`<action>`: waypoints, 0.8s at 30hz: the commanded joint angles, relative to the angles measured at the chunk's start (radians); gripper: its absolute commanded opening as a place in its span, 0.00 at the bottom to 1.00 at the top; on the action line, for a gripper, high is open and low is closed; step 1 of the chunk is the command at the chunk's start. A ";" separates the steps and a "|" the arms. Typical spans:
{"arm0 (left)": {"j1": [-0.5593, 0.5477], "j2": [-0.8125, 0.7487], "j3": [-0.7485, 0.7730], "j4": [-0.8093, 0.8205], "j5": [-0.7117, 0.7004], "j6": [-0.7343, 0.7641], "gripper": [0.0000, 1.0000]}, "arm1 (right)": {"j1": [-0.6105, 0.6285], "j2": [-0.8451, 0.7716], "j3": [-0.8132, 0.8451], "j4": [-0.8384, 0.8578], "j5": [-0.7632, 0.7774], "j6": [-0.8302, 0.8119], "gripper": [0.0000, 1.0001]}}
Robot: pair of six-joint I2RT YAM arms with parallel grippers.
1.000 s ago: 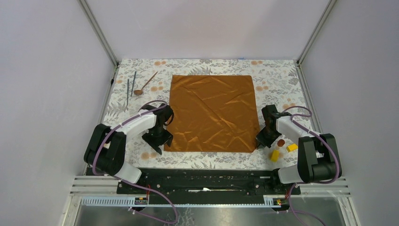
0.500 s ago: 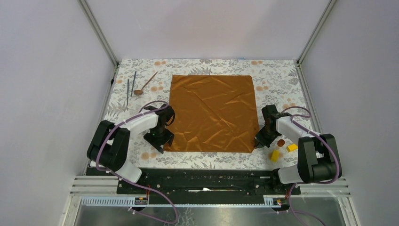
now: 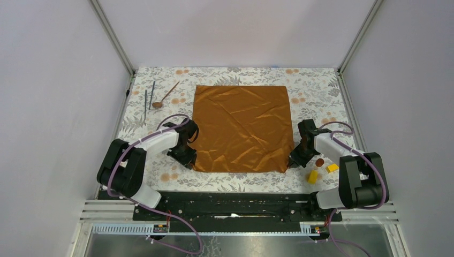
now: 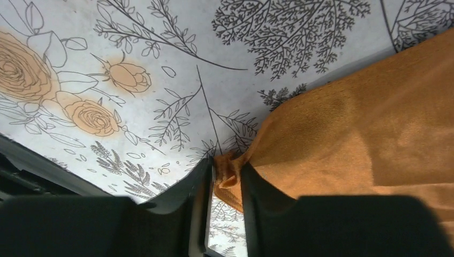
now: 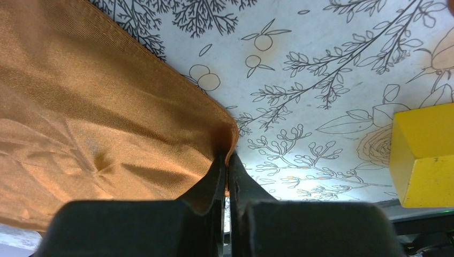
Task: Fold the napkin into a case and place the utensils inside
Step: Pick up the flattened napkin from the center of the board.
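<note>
Floral tablecloth (image 3: 160,101) bears the napkin (image 3: 241,128) spread flat mid-table, left gripper (image 4: 225,182) narrow around its bunched near-left corner, right gripper (image 5: 226,171) clamped on the near-right one: first fold beginning, I judge, and next both corners must rise together toward the far edge.

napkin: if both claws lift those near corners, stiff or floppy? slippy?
Likely floppy: the napkin bunches into a fold between the fingers of the left claw. Probably thin and light: the right claw pinches its corner nearly flat. Its satin sheen hints it may slip from a small pinch.
</note>
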 commanded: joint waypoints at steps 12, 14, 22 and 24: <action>0.010 -0.270 0.136 -0.032 -0.169 0.170 0.00 | 0.004 -0.299 0.044 0.113 -0.043 -0.162 0.00; 0.010 -0.351 0.216 -0.015 -0.170 0.258 0.00 | 0.004 -0.431 0.078 0.149 -0.083 -0.214 0.00; 0.009 -0.680 0.497 0.180 -0.070 0.578 0.00 | 0.004 -0.810 0.289 0.268 -0.295 -0.307 0.00; 0.010 -0.728 0.551 0.218 -0.078 0.631 0.00 | 0.005 -0.862 0.364 0.273 -0.259 -0.296 0.00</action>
